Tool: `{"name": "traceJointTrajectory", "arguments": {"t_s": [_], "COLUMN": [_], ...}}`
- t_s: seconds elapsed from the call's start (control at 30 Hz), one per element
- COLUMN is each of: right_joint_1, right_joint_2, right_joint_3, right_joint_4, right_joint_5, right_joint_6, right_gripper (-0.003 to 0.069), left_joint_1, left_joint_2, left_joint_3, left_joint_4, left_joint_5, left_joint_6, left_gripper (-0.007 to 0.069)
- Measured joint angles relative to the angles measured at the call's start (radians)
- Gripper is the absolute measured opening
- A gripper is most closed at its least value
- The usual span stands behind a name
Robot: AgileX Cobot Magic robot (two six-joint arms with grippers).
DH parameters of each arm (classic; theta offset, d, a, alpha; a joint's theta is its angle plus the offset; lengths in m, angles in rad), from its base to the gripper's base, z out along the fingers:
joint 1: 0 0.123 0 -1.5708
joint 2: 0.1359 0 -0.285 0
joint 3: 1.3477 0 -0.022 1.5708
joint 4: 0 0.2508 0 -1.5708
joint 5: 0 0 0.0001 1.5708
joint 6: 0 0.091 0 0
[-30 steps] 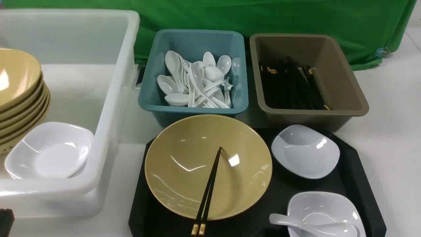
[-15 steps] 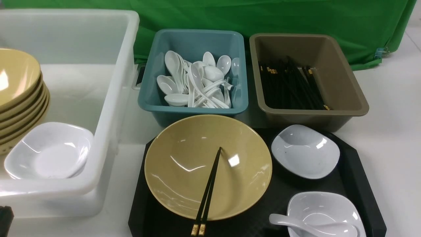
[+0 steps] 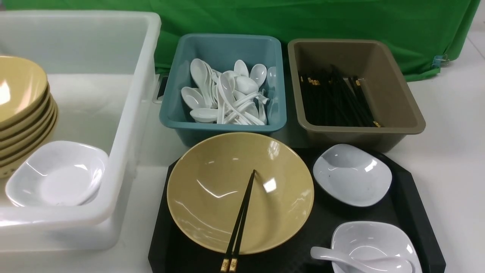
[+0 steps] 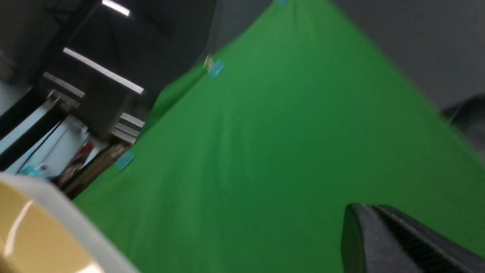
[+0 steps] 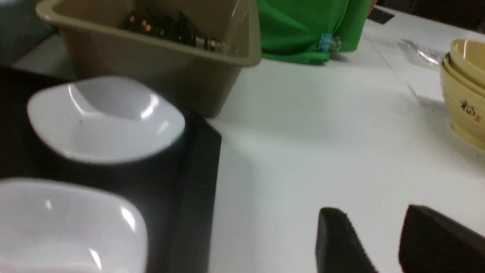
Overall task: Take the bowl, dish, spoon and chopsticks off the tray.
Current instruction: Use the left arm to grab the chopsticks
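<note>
The mustard-tan bowl (image 3: 212,197) sits on the left of the black tray (image 3: 409,197). The black chopsticks (image 3: 240,216) lie in the bowl, gold ends over its near rim. A white dish (image 3: 352,174) stands at the tray's far right. A second white dish (image 3: 375,242) at the near right holds the white spoon (image 3: 333,257). Neither gripper shows in the front view. My left gripper (image 4: 367,206) is shut and empty, facing the green cloth. My right gripper (image 5: 373,212) is open and empty over the white table, right of the tray (image 5: 197,182) and both dishes (image 5: 106,117).
A white tub (image 3: 125,113) on the left holds stacked tan bowls (image 3: 19,110) and a white dish (image 3: 57,174). Behind the tray stand a teal tub (image 3: 223,129) of spoons and a brown tub (image 3: 398,102) of chopsticks. Cream bowls (image 5: 466,87) stand far right.
A dark gripper part at the front view's bottom left corner has moved out of the picture. The things on the tray have not moved.
</note>
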Motion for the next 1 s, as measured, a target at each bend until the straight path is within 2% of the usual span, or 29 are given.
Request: {"name": "traceJointTrajectory", "arguments": {"t_s": [0.07, 0.13, 0.17, 0.2, 0.23, 0.27, 0.33, 0.4, 0.43, 0.47, 0.5, 0.53, 0.57, 0.6, 0.63, 0.67, 0.7, 0.77, 0.83, 0.93, 0.97, 1.0], "right_joint_1": [0.0, 0.0, 0.0, 0.0, 0.0, 0.0, 0.0, 0.0, 0.0, 0.0, 0.0, 0.002, 0.008, 0.047, 0.052, 0.1, 0.149, 0.224, 0.342, 0.488, 0.511, 0.604], "right_joint_2": [0.0, 0.0, 0.0, 0.0, 0.0, 0.0, 0.0, 0.0, 0.0, 0.0, 0.0, 0.0, 0.0, 0.005, 0.008, 0.039, 0.086, 0.188, 0.332, 0.539, 0.571, 0.713], "right_joint_3": [0.0, 0.0, 0.0, 0.0, 0.0, 0.0, 0.0, 0.0, 0.0, 0.0, 0.0, -0.001, -0.01, -0.079, -0.079, -0.173, -0.252, -0.359, -0.506, -0.667, -0.69, -0.776], "right_joint_4": [0.116, 0.224, 0.256, 0.256, 0.295, 0.306, 0.318, 0.32, 0.32, 0.318, 0.319, 0.311, 0.297, 0.228, 0.228, 0.178, 0.159, 0.149, 0.14, 0.125, 0.119, 0.079], "right_joint_5": [-0.084, -0.183, -0.233, -0.244, -0.316, -0.361, -0.433, -0.463, -0.463, -0.477, -0.477, -0.474, -0.447, -0.298, -0.298, -0.153, -0.051, 0.087, 0.215, 0.352, 0.369, 0.434], "right_joint_6": [0.101, 0.254, 0.324, 0.342, 0.461, 0.512, 0.559, 0.585, 0.587, 0.597, 0.597, 0.608, 0.617, 0.623, 0.623, 0.6, 0.568, 0.507, 0.443, 0.372, 0.363, 0.341], "right_gripper": [0.0242, 0.0242, 0.0242, 0.0242, 0.0242, 0.0242, 0.0242, 0.0242, 0.0242, 0.0239, 0.0237, 0.0228, 0.021, 0.0122, 0.0122, 0.0053, 0.0028, 0.0013, 0.0009, 0.0017, 0.0019, 0.0032], "left_joint_1": [0.0, 0.0, 0.0, 0.0, 0.0, 0.0, 0.0, 0.0, 0.0, 0.0, 0.0, 0.0, 0.0, -0.002, -0.002, -0.012, -0.021, -0.056, -0.095, -0.152, -0.155, -0.179], "left_joint_2": [0.005, 0.045, 0.076, 0.085, 0.171, 0.236, 0.4, 0.576, 0.592, 0.718, 0.734, 0.807, 0.861, 0.953, 0.974, 1.04, 1.063, 1.099, 1.11, 1.111, 1.111, 1.111], "left_joint_3": [-0.082, -0.221, -0.309, -0.309, -0.461, -0.558, -0.762, -0.937, -0.951, -1.043, -1.052, -1.091, -1.113, -1.132, -1.132, -1.126, -1.121, -1.111, -1.107, -1.106, -1.106, -1.106], "left_joint_4": [0.032, 0.085, 0.11, 0.117, 0.173, 0.202, 0.229, 0.223, 0.221, 0.197, 0.19, 0.174, 0.158, 0.114, 0.11, 0.098, 0.098, 0.109, 0.137, 0.181, 0.181, 0.175], "left_joint_5": [0.036, 0.151, 0.238, 0.257, 0.434, 0.563, 0.837, 1.135, 1.183, 1.339, 1.359, 1.449, 1.507, 1.588, 1.593, 1.62, 1.622, 1.619, 1.616, 1.602, 1.601, 1.598], "left_joint_6": [-0.032, -0.043, -0.048, -0.049, -0.053, -0.052, -0.01, 0.085, 0.097, 0.192, 0.205, 0.26, 0.298, 0.365, 0.37, 0.406, 0.415, 0.432, 0.438, 0.441, 0.441, 0.445], "left_gripper": [0.0002, 0.0002, 0.0002, 0.0002, 0.0002, 0.0002, 0.0002, 0.0002, 0.0002, 0.0002, 0.0002, 0.0002, 0.0002, 0.0002, 0.0002, 0.0002, 0.0002, -0.0005, -0.0008, -0.0009, -0.0009, -0.001]}}
